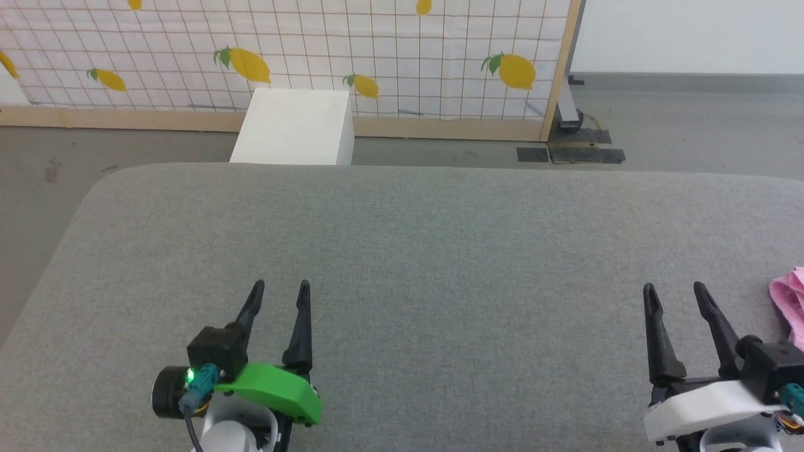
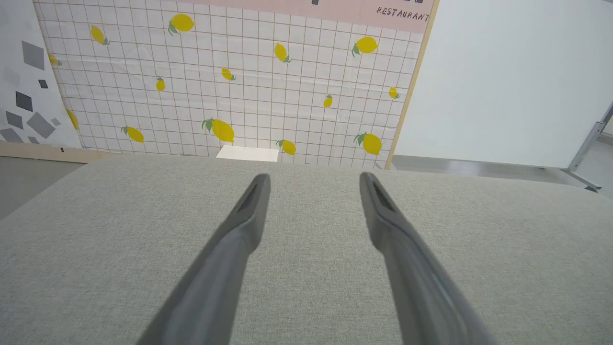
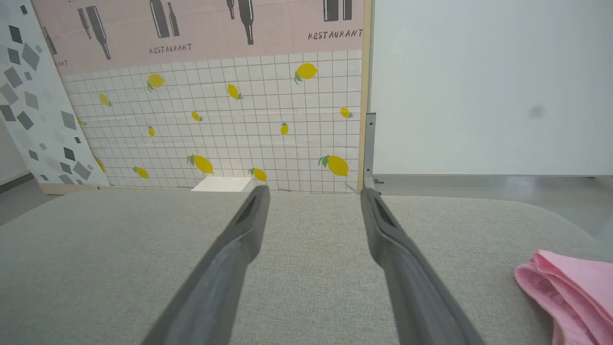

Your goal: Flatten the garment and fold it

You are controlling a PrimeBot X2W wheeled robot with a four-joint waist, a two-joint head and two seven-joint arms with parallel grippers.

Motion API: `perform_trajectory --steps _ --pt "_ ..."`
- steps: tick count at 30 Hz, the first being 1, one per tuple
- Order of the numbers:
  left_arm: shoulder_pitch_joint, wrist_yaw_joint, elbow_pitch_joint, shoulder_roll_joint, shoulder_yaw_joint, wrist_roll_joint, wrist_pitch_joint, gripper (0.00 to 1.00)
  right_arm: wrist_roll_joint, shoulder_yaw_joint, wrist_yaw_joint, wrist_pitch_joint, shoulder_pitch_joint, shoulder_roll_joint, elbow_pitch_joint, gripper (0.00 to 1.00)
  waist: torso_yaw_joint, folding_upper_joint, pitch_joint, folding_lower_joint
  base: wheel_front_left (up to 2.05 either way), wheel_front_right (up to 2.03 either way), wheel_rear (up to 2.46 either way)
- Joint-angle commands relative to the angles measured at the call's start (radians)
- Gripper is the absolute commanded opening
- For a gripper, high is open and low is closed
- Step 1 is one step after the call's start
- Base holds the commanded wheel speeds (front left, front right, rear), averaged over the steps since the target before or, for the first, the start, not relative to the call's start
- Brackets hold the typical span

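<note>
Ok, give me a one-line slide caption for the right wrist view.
Right tool open over the grey cushion, with the pink garment lying in loose folds to its right, untouched.

The right gripper (image 3: 313,196) hovers with fingers spread above a grey fabric surface (image 3: 96,268), the layered pink garment (image 3: 570,292) lying apart, off to its right, far from the lemon-print backdrop (image 3: 220,129).

"RESTAURANT" reads in dark capitals on the pink band (image 3: 201,24) topping the far lemon-print backdrop (image 3: 215,134), twice in full under bottle silhouettes (image 3: 246,19). The left wrist view catches it once, at the band's right end.
</note>
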State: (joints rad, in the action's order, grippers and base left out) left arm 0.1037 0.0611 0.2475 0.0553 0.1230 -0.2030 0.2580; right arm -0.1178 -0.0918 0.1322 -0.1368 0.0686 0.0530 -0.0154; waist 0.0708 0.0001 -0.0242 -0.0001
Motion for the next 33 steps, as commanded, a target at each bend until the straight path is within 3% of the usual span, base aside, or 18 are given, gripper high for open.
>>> perform_trajectory --steps 1,14,15,33 --pt "-0.015 -0.002 0.003 -0.004 0.003 -0.002 0.004 1.00 -0.009 0.006 -0.002 -0.009 0.016 -0.002 0.001 1.00 0.002 -0.0001 -0.005 0.0001 0.00 0.00 0.00" --pt "-0.026 -0.016 0.006 -0.005 0.001 -0.014 0.004 1.00 -0.040 0.030 -0.002 -0.011 0.023 -0.003 0.002 1.00 -0.009 -0.0001 0.002 0.0001 0.00 0.00 0.00" --pt "-0.017 -0.010 0.005 0.000 0.002 -0.009 -0.001 0.00 -0.033 0.028 0.000 -0.005 0.015 -0.001 0.004 0.00 -0.009 -0.0001 0.002 0.0001 0.00 0.00 0.00" --pt "-0.023 -0.014 -0.015 -0.001 -0.007 0.007 -0.021 0.00 -0.021 0.032 0.000 0.007 0.009 -0.001 0.005 0.00 -0.014 -0.0001 0.004 0.0001 0.00 0.00 0.00"
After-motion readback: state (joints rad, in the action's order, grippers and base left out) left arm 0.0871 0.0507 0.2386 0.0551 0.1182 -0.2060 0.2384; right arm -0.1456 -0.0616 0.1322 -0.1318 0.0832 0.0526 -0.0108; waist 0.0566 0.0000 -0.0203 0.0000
